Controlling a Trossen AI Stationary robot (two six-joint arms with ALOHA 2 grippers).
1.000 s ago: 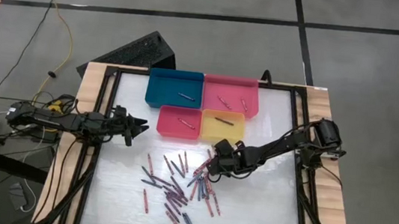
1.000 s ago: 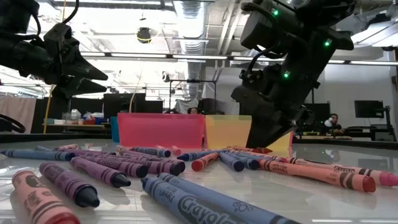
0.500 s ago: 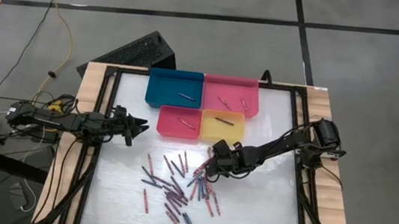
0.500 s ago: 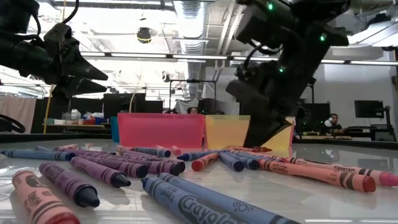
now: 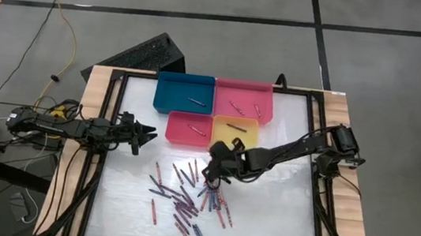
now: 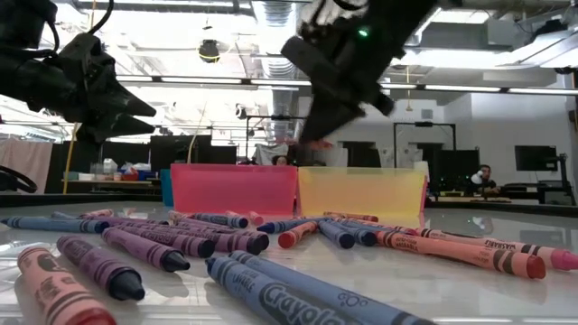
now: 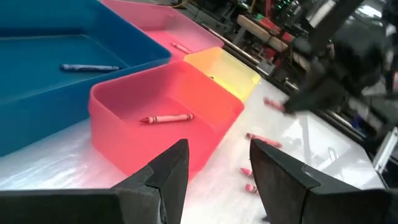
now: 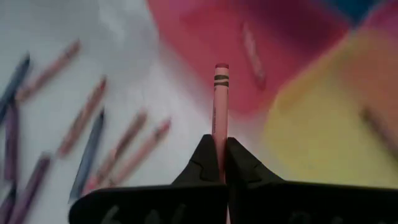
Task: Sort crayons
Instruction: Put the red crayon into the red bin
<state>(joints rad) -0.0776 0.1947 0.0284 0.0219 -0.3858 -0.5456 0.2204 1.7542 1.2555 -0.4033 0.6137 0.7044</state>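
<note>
Four shallow plastic trays sit together at the far side of the white glossy table (image 5: 278,221): a blue tray (image 5: 184,93) and a pink tray (image 5: 244,98) behind, a red tray (image 5: 188,129) and a yellow tray (image 5: 234,130) in front. Each holds one or two crayons; the red tray's single red crayon (image 7: 166,117) lies flat on its floor. The loose crayons (image 5: 186,195) lie scattered in a heap mid-table, thin paper-wrapped sticks in red, pink, purple and dark blue, some crossing one another. A dark keyboard-like object (image 5: 142,56) lies on the floor beyond the table, with yellow cable near it.

The right end effector (image 5: 213,168) hangs above the heap's far edge, just in front of the red and yellow trays, clear of the table. Its fingers (image 8: 205,158) are clenched on a pink crayon (image 8: 219,102), which sticks out straight past the tips.

The left end effector (image 5: 147,133) waits at the table's left edge, beside the red tray, its fingers (image 7: 171,168) spread and holding nothing.
</note>
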